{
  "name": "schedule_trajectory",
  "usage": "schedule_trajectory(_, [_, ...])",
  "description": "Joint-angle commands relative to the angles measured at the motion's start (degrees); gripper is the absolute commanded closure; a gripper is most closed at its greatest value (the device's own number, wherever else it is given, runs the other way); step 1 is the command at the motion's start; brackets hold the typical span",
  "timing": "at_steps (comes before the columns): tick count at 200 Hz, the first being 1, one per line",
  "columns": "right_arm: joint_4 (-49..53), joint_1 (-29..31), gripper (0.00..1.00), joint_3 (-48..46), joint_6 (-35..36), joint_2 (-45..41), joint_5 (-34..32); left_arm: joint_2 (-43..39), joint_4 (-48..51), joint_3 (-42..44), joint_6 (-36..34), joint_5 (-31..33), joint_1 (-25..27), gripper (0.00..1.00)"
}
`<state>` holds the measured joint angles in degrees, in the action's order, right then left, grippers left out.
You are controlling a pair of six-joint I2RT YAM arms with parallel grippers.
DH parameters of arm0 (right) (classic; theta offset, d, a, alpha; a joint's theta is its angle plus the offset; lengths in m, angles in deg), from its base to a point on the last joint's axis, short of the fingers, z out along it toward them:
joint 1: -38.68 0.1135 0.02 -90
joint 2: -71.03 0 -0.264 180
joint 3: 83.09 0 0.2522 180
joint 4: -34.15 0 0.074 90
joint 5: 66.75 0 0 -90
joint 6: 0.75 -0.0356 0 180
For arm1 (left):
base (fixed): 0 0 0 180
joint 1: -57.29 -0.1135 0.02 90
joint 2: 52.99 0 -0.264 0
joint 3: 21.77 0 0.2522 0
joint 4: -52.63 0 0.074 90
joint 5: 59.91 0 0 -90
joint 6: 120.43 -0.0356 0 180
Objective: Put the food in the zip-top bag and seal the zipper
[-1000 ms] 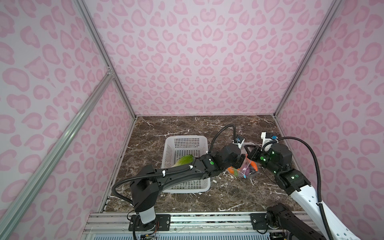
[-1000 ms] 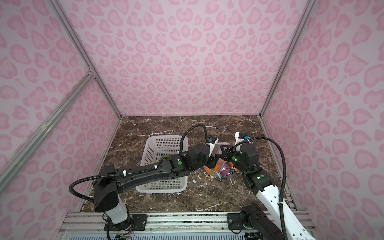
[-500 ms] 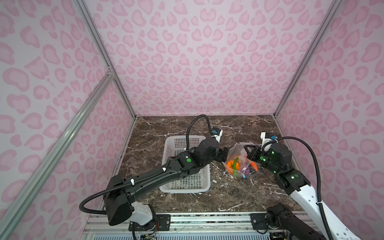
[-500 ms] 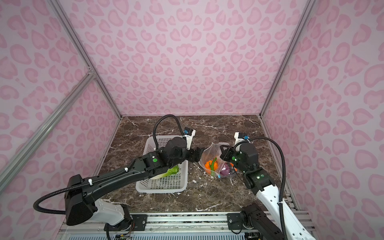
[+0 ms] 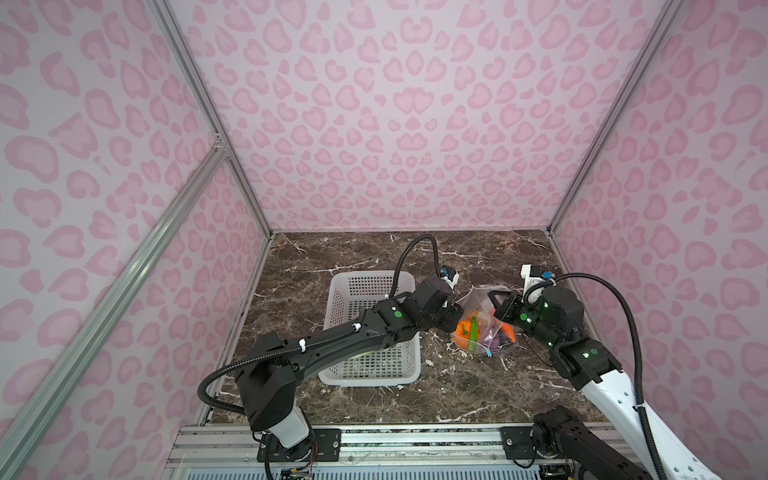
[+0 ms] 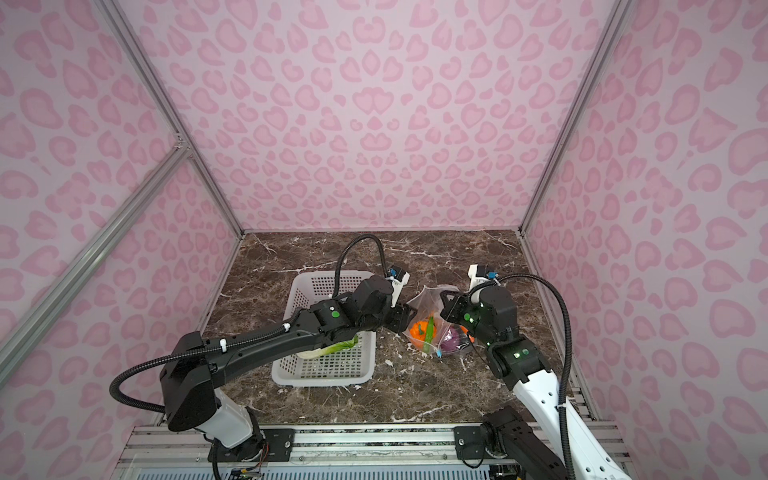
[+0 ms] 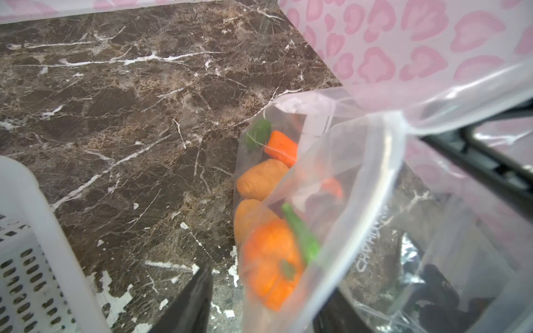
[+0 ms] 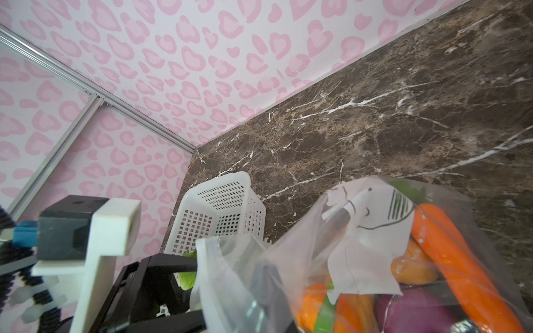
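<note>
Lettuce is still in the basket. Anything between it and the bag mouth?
Yes. The left arm lies over the lettuce, the basket wall rises between it and the zip-top bag, and the left gripper sits at the mouth's basket-side edge.

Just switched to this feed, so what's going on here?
The right hand is shut on the bag, holding its edge up; the mouth looks open. The left hand, jaws apart, reaches across the basket to that mouth. A carrot, an onion and orange pieces are in the bag. The lettuce lies in the basket under the left arm.
</note>
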<state>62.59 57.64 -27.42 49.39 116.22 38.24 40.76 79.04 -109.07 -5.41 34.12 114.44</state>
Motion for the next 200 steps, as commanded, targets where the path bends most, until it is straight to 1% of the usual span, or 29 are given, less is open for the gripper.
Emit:
schedule_trajectory(1, [1.73, -0.03, 1.00, 0.45, 1.34, -0.08, -0.82, 1.14, 3.19, -1.14, 0.82, 1.80, -0.52, 0.59])
schedule_trajectory(6, [2.01, -0.02, 1.00, 0.50, 1.44, -0.10, -0.90, 1.36, 3.90, -1.22, 0.99, 1.80, -0.59, 0.62])
schedule_trajectory(9, [2.09, 0.03, 1.00, 0.51, 1.51, -0.10, -0.87, 1.34, 4.07, -1.20, 1.08, 1.78, -0.63, 0.68])
schedule_trajectory(20, [2.63, 0.03, 1.00, 0.71, 1.69, 0.05, -1.19, 1.43, 4.41, -1.16, 1.12, 0.44, -0.72, 0.83])
schedule_trajectory(21, [2.72, 0.02, 1.00, 0.71, 1.74, 0.06, -1.19, 1.43, 4.41, -1.12, 1.10, 0.31, -0.72, 0.86])
schedule_trajectory(26, [3.01, 0.04, 1.00, 0.74, 1.86, 0.16, -1.38, 1.43, 4.36, -1.17, 1.17, -0.41, -0.72, 0.94])
schedule_trajectory(29, [3.11, 0.03, 1.00, 0.75, 1.88, 0.23, -1.49, 1.43, 4.39, -1.17, 1.30, -0.87, -0.72, 0.97])
schedule_trajectory(60, [4.37, 0.85, 1.00, 1.52, 1.98, 1.17, -1.71, -0.24, 2.22, -1.52, 2.55, -5.37, -0.72, 0.97])
schedule_trajectory(69, [4.63, 1.39, 0.94, 1.90, 1.98, 1.39, -1.92, -0.95, 1.05, -1.41, 3.20, -6.40, -0.72, 0.97])
schedule_trajectory(97, [6.49, 4.16, 0.66, 3.02, 1.89, 1.81, -3.94, -2.50, -1.20, -1.76, 5.61, -8.34, -0.72, 0.97])
schedule_trajectory(104, [7.11, 5.13, 0.60, 3.13, 1.89, 1.83, -4.97, -2.73, -1.54, -1.87, 6.14, -8.57, -0.72, 0.97])
schedule_trajectory(118, [8.76, 7.18, 0.52, 3.31, 1.89, 2.01, -7.63, -3.06, -2.35, -1.87, 7.34, -8.89, -0.72, 0.97])
schedule_trajectory(131, [10.26, 8.92, 0.49, 3.26, 1.97, 2.34, -9.91, -3.31, -3.17, -1.78, 8.22, -9.50, -0.64, 0.97])
schedule_trajectory(148, [12.49, 9.64, 0.51, 3.33, 1.83, 3.21, -12.25, -3.49, -3.66, -1.65, 9.05, -9.83, -0.63, 0.97])
schedule_trajectory(166, [15.12, 9.65, 0.63, 3.76, 1.70, 3.68, -15.45, -4.13, -3.85, -1.42, 9.44, -9.38, -0.63, 0.97])
schedule_trajectory(175, [16.38, 9.66, 0.73, 4.36, 1.88, 3.51, -17.49, -4.54, -3.65, -1.41, 9.39, -8.58, -0.63, 0.97])
schedule_trajectory(190, [18.18, 9.62, 0.93, 5.88, 2.93, 2.81, -20.65, -5.32, -2.88, -1.73, 9.04, -6.35, -0.72, 0.97])
schedule_trajectory(197, [19.45, 9.63, 1.00, 7.13, 3.83, 2.71, -22.17, -5.82, -2.51, -1.99, 8.68, -5.23, -0.72, 0.97])
schedule_trajectory(200, [20.03, 9.63, 1.00, 7.71, 4.28, 2.71, -22.79, -6.06, -2.41, -2.08, 8.53, -4.73, -0.72, 0.97])
